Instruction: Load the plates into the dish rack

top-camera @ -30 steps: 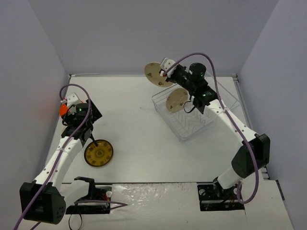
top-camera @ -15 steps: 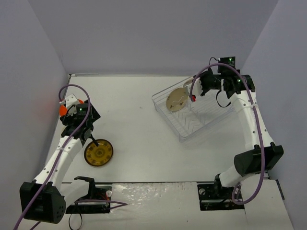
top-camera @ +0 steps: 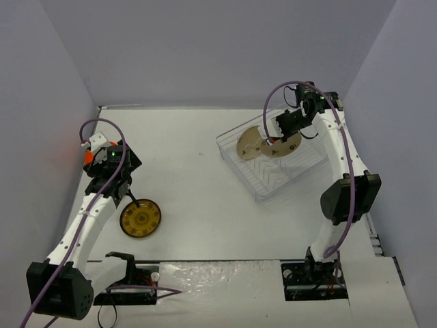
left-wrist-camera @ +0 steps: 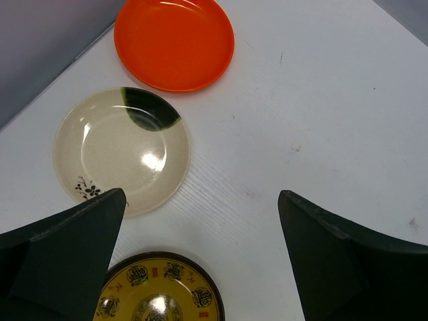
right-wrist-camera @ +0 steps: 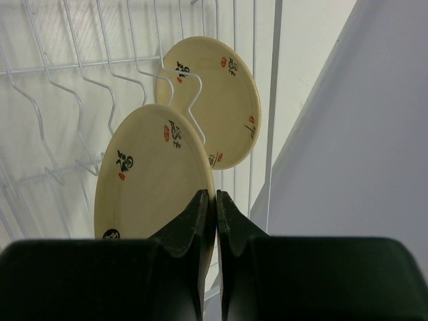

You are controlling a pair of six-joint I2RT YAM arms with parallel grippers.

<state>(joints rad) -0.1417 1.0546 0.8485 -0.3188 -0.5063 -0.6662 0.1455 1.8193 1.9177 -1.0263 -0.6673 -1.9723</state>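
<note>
Swung back over the clear plastic dish rack [top-camera: 270, 184], the right claw [right-wrist-camera: 215, 200] is clamped on a second cream round plate [right-wrist-camera: 150, 180]; another cream plate [right-wrist-camera: 231, 107] is racked just ahead; lowering between free dividers [right-wrist-camera: 41, 127] is needed.

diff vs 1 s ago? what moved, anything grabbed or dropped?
The right gripper, shut on a cream plate, swung it from beyond the dish rack's far-left corner, round to the right and down to above the dividers, next to the other cream plate. It has not let go. The left gripper stayed open and barely shifted; the yellow plate did not move.
</note>
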